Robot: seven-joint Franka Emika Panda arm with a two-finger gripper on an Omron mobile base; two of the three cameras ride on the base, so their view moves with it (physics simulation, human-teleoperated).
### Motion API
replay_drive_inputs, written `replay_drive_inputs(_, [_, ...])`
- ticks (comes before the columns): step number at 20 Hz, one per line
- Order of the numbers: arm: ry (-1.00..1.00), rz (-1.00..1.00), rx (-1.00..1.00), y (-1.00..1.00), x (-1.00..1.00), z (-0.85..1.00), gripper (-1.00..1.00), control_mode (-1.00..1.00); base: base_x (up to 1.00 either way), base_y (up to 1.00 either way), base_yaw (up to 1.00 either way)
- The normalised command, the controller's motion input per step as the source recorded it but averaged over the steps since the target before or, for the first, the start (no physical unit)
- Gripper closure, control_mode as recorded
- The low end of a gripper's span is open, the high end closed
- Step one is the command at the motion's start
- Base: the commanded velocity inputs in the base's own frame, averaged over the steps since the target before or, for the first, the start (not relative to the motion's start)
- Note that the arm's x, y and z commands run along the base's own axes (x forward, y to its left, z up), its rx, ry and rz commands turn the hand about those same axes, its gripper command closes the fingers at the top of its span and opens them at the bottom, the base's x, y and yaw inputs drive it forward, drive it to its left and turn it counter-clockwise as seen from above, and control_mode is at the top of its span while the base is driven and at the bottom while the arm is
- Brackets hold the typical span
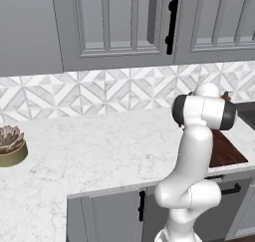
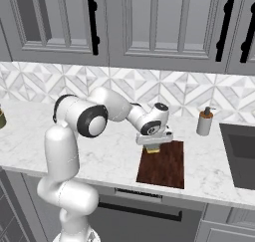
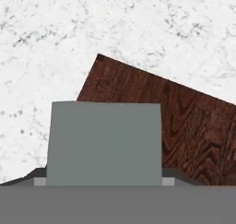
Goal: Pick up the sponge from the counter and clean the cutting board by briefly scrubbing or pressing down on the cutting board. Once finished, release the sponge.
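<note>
Currently, item one: gripper (image 2: 155, 142), pinching the sponge (image 2: 154, 149) from above; pickup done. Item two: sponge, grey-green scrub top (image 3: 104, 142) facing the hand, sits at the cutting board's (image 2: 164, 167) far left corner, apparently touching; its long axis cannot be told. Item three: counter (image 2: 114, 154). Outstanding, by my judgement: scrub, then release.

- Arm (image 2: 62, 151): glossy white rounded links, thick and tubular, stacked as bulging segments.
- Joints (image 2: 94, 121): dark, near-black bands and round end caps set between the white links.
- Wrist (image 2: 154, 120): white rounded housing with a small dark disc on its top.
- Gripper (image 2: 155, 142): pale grey flat body beneath the wrist.
</note>
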Motion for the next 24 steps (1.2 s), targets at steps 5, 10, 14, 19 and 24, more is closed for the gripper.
replay_drive_inputs(5, [0.00, 0.20, -0.03, -0.05, -0.26, 0.00, 1.00, -1.00, 0.00, 0.00, 0.00])
replay_drive_inputs(10, [0.00, 0.19, 0.00, -0.08, -0.66, 0.00, 1.00, -1.00, 0.00, 0.00, 0.00])
replay_drive_inputs(14, [0.00, 0.20, 0.00, -0.07, -0.73, 0.00, 1.00, -1.00, 0.00, 0.00, 0.00])
replay_drive_inputs(19, [0.00, 0.27, 0.00, -0.01, -0.59, -0.03, 1.00, -1.00, 0.00, 0.00, 0.00])
replay_drive_inputs(24, [0.00, 0.34, 0.00, 0.00, -0.51, -0.07, 1.00, -1.00, 0.00, 0.00, 0.00])
